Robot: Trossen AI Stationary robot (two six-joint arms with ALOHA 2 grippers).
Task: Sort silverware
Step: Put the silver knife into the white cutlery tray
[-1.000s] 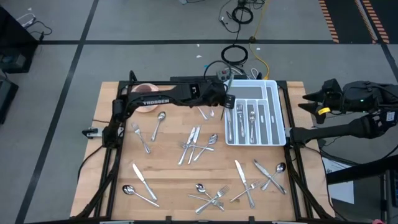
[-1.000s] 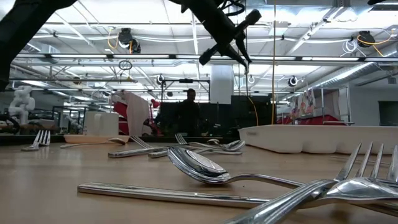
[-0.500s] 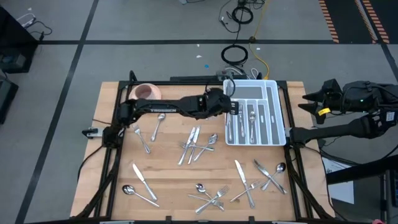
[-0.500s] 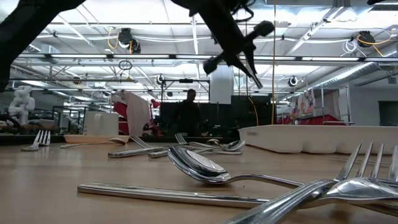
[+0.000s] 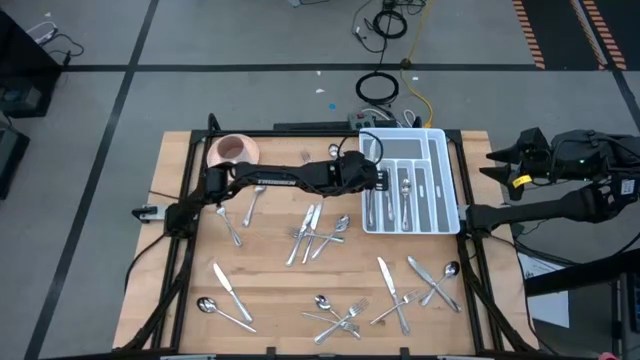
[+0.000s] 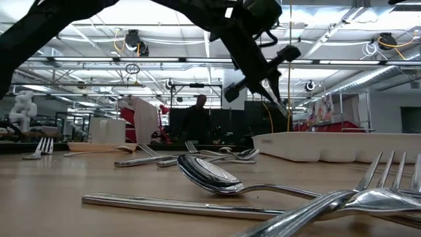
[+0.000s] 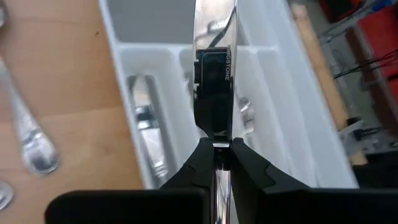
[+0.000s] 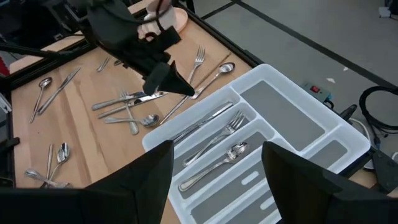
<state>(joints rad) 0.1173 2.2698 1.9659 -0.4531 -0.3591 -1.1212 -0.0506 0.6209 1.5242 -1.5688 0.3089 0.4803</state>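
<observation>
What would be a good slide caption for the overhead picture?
Left gripper carries a table knife over the white tray; silverware litters the table.

We are seeing the divided tray (image 5: 447,180) lying at the table's (image 5: 275,295) far right part, with a knife, a fork (image 8: 214,140) and a spoon (image 8: 214,167) lying in neighbouring compartments. The cup (image 5: 233,151) is sitting at the far left corner. Loose silverware (image 5: 318,232) is lying scattered left of the tray and along the near edge. The left gripper (image 5: 378,176) is hanging over the tray's left side, a knife (image 7: 214,43) between its fingers; the right arm is waiting off the table's right edge.
</observation>
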